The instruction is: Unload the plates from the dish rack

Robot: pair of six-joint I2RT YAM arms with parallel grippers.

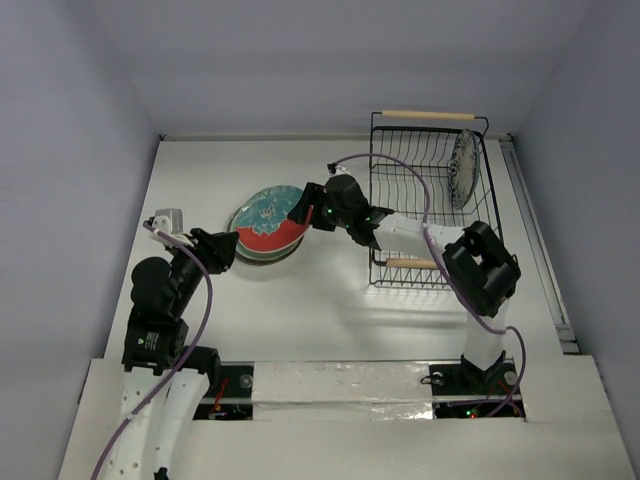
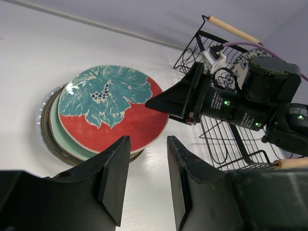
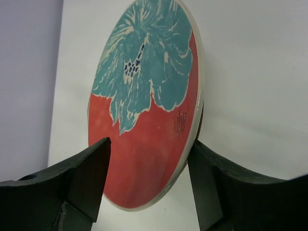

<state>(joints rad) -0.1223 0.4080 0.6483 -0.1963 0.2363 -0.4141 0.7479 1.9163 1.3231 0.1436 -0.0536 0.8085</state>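
A stack of plates lies flat on the white table left of the dish rack. On top is the teal-and-red-orange plate, with a pale green plate and a grey-brown rim under it. My right gripper is open, its jaws straddling the top plate's right edge. My left gripper hovers open at the stack's near-left side, nothing between its fingers. A white plate with blue floral pattern stands upright in the rack's far right end.
The rack's wooden handles mark its far and near ends. The right arm's forearm crosses over the rack's near left corner. A purple cable loops above the rack. Pale walls enclose the table on three sides.
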